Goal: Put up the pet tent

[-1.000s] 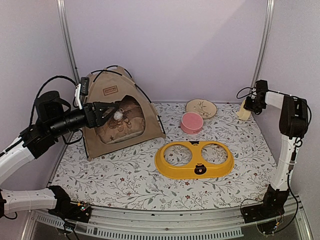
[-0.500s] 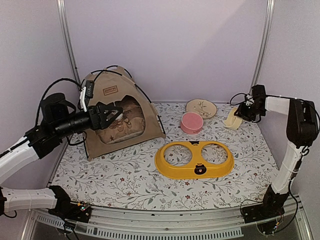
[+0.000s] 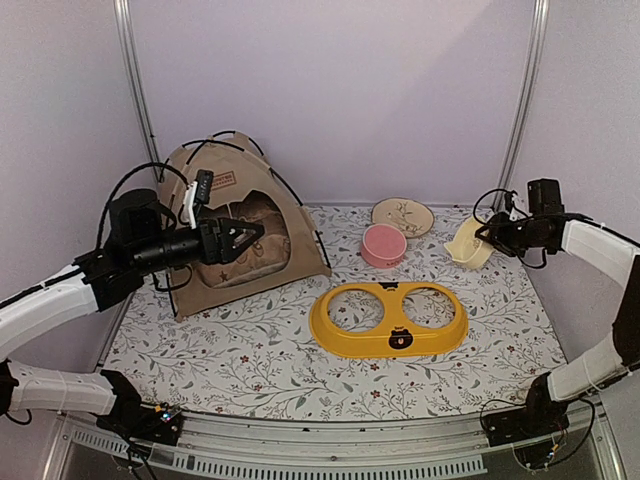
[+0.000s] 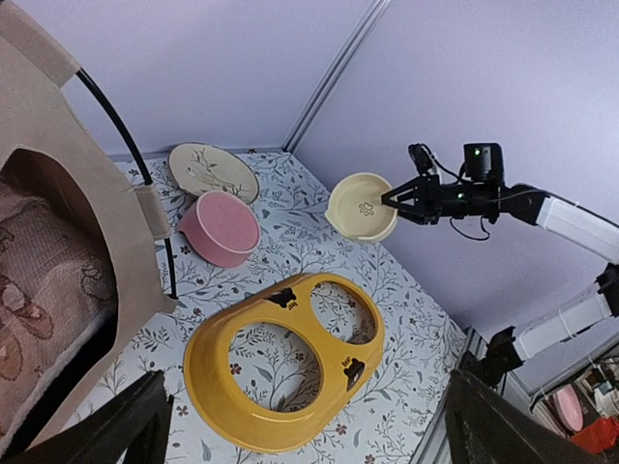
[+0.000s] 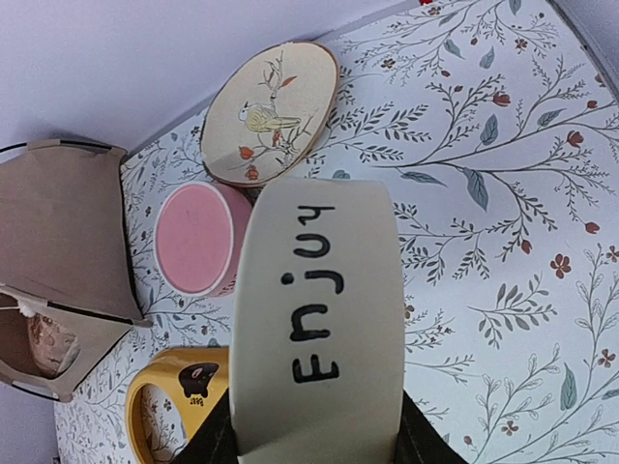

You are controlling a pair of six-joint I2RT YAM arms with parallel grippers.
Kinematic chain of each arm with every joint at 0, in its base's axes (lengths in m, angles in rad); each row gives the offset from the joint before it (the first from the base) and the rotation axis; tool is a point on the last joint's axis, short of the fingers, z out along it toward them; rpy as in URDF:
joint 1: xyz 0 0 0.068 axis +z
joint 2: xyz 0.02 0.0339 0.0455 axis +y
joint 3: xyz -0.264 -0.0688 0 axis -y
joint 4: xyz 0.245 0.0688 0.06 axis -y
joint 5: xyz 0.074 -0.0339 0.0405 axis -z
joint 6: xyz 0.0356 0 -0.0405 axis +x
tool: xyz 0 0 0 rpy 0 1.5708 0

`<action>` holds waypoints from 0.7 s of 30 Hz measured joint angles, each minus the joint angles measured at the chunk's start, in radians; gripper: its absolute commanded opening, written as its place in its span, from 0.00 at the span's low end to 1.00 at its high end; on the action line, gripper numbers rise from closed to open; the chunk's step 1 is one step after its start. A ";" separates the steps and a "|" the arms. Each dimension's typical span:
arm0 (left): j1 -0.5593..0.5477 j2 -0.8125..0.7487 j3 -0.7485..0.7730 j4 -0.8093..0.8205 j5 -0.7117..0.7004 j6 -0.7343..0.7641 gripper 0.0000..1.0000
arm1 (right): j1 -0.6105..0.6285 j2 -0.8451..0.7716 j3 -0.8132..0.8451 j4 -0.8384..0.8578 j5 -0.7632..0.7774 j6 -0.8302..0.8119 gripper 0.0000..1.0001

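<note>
The tan pet tent (image 3: 215,205) stands upright at the back left on its thin black poles, brown label patch (image 3: 222,181) above the opening. A patterned pillow (image 3: 250,255) lies inside. My left gripper (image 3: 256,231) hovers in front of the opening, open and empty. In the left wrist view the tent (image 4: 68,213) fills the left edge and my gripper (image 4: 309,440) has its fingers far apart. The pom-pom shows at the tent opening in the right wrist view. My right gripper (image 3: 490,238) is shut on a cream bowl (image 3: 466,243) marked "Enjoy" (image 5: 319,309), held above the mat at the right.
A yellow two-hole bowl stand (image 3: 389,319) lies mid-mat. A pink bowl (image 3: 384,244) and a painted plate (image 3: 403,215) sit behind it. The floral mat (image 3: 250,370) covers the table; side walls and metal posts enclose it.
My left gripper has shifted right across the tent opening, and the pom-pom no longer shows at its fingertips. My right arm has carried the cream bowl from the back right corner inward and forward.
</note>
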 measured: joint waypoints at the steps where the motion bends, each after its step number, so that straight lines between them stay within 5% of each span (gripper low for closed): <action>1: -0.001 0.010 0.000 0.006 0.004 0.000 0.99 | 0.003 -0.028 -0.012 0.001 -0.011 0.004 0.00; 21: -0.018 0.061 -0.011 0.076 0.026 -0.011 0.99 | 0.171 -0.243 -0.354 0.042 -0.321 0.121 0.00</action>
